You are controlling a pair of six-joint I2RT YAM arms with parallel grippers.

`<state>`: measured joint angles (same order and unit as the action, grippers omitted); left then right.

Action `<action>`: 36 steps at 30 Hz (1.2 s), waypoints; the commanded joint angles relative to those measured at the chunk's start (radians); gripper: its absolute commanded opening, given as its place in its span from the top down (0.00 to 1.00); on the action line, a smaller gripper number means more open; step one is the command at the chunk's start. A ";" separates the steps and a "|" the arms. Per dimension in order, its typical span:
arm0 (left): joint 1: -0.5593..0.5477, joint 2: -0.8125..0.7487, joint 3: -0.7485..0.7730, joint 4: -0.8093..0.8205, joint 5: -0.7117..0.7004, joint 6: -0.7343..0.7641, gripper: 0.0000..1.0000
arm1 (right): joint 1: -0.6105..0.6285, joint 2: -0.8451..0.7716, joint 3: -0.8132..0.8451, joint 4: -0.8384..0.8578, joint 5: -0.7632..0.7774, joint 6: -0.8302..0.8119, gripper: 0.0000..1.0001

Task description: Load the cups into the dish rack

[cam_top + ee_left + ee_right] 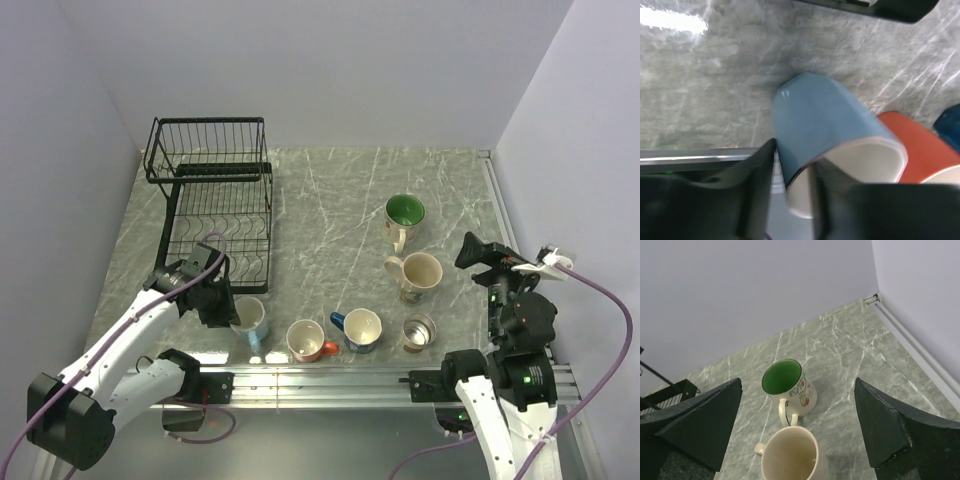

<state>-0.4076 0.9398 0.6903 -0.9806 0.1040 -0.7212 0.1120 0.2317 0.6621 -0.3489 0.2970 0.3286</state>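
Observation:
My left gripper (226,303) (792,187) is closing on the rim wall of the light blue mug (251,320) (825,120), one finger inside and one outside, near the table's front edge. Beside it stand the orange-red mug (307,341) (920,145), the dark blue mug (360,330) (950,125) and the metal cup (419,331). The plain cream mug (420,275) (790,457) and the green-inside mug (404,215) (787,385) stand further back. My right gripper (472,250) (798,390) is open and empty above them. The black wire dish rack (210,200) stands at the back left.
The aluminium rail (330,375) runs along the table's front edge, just in front of the row of mugs. The walls close in the back and right sides. A corner of the rack shows in the right wrist view (665,395).

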 commanded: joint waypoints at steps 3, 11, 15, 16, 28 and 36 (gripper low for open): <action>-0.004 -0.012 -0.012 0.072 0.034 -0.024 0.85 | 0.005 -0.037 0.074 -0.077 -0.074 -0.010 0.00; -0.004 -0.059 0.107 -0.065 0.029 0.016 1.00 | 0.003 0.018 0.218 -0.170 -0.165 0.026 0.00; -0.004 -0.085 0.280 -0.173 -0.003 0.034 1.00 | 0.003 0.132 0.384 -0.228 -0.320 0.144 0.00; -0.004 -0.088 0.313 -0.211 -0.013 0.040 1.00 | 0.005 0.179 0.414 -0.258 -0.308 0.200 0.00; -0.004 -0.098 0.663 0.077 0.209 -0.049 1.00 | 0.069 0.497 0.358 0.192 -0.995 0.877 0.09; -0.003 -0.128 0.543 0.555 0.244 -0.222 1.00 | 0.411 0.693 0.424 0.347 -0.944 0.973 0.09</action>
<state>-0.4091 0.8307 1.2510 -0.7628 0.2943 -0.8268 0.4545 0.9073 1.0378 -0.1585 -0.5964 1.1900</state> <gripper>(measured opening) 0.107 0.910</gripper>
